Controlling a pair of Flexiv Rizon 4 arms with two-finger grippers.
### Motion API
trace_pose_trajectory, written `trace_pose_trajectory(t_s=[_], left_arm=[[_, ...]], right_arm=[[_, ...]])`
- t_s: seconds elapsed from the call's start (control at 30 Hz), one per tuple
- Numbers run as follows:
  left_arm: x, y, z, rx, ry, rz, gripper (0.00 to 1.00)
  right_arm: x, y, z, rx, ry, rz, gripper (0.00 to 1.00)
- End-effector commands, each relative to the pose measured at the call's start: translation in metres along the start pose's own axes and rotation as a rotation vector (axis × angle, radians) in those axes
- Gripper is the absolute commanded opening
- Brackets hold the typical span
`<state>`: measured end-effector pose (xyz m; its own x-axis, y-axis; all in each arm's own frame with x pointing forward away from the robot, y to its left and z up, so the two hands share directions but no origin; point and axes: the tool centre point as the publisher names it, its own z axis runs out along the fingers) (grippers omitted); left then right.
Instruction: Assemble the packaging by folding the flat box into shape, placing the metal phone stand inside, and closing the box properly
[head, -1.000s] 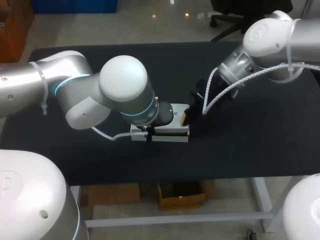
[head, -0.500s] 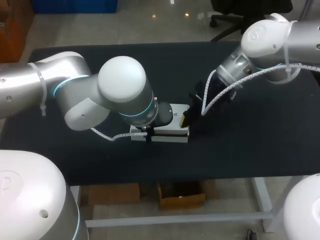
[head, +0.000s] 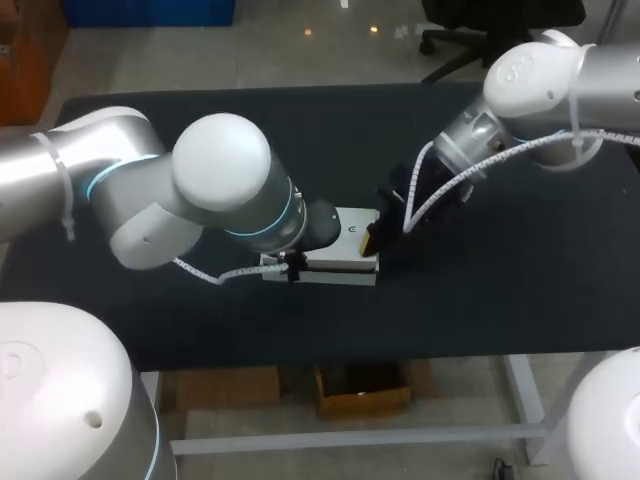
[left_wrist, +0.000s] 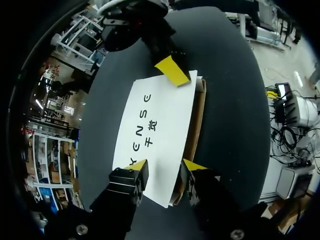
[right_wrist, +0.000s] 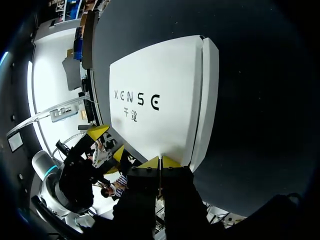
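Nearest: left end effector, released, its fingers astride the near corner of the lid, one tip over the white panel and the other beside the brown side wall. Next: box, lying on the bench between my arms, lid down but seemingly not fully seated on that side. Phone stand: not visible. Far end: right end effector, clenched on nothing, tips pinning the lid edge. Handling: keep that pin steady, press the near end flat and square, avoid skidding the box.
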<state>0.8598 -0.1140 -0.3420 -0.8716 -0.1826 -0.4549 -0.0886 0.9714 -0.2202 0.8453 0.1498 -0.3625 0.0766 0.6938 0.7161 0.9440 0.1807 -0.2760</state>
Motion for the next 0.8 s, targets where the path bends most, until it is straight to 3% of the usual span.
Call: trace_pose_trajectory(t_s=[0.03,0.13,0.43,0.8], left_arm=[[-0.004,0.017,-0.022,0.069,0.012,-0.007,0.24],[-0.009,0.017,-0.026,0.087,0.035,-0.028,0.0],[-0.023,0.02,-0.011,0.136,0.148,-0.089,0.0],[-0.019,0.021,0.006,0.142,0.223,-0.111,0.0]], right_arm=[[-0.003,-0.001,0.0,-0.002,0.005,0.0,0.0],[-0.004,-0.001,0.0,-0.002,0.007,0.002,0.0],[-0.004,0.0,-0.003,-0.007,0.004,-0.002,0.0],[-0.005,0.002,-0.007,-0.009,0.001,0.002,0.0]])
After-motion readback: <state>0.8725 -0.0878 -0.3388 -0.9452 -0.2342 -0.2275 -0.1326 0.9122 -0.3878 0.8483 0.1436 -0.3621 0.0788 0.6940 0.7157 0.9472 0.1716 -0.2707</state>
